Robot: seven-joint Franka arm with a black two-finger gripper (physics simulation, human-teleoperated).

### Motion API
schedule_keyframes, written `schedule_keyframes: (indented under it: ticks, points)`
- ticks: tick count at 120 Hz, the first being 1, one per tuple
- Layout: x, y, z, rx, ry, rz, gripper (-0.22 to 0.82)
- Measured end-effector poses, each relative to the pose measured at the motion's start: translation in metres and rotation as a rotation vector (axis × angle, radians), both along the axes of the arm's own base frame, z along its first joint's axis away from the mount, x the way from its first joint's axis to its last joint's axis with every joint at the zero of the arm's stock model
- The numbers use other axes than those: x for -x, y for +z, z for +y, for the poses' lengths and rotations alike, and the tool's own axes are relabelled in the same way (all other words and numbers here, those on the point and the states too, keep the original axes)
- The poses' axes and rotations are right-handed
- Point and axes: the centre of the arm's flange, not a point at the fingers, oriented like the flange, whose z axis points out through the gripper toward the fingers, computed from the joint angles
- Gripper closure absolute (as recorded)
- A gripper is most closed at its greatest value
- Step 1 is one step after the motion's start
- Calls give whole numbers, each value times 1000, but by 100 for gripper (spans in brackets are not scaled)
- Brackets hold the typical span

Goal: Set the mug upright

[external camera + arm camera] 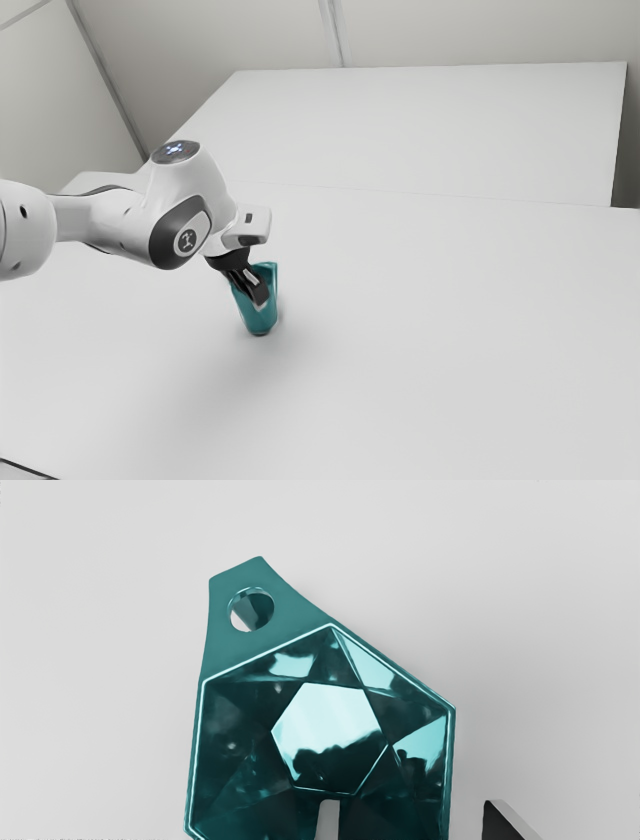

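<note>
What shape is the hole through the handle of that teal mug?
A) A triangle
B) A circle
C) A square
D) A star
B: in the wrist view, the hole through the flat handle of the mug has a smooth, rounded edge with no corners.

Mug [262, 320] | glossy teal, six-sided, handle [290, 610] with round hole | mouth up, base down, exact tilt unclear | exterior view, left of centre
</note>
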Motion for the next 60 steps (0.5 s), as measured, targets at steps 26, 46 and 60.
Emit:
schedule_keyframes:
  ticks: [26,46,60]
  points:
    - [1,7,-2,-1,11,-12,13]
    - [5,34,-12,-7,-3,-44,6]
    - [4,59,-13,-11,1,-63,3]
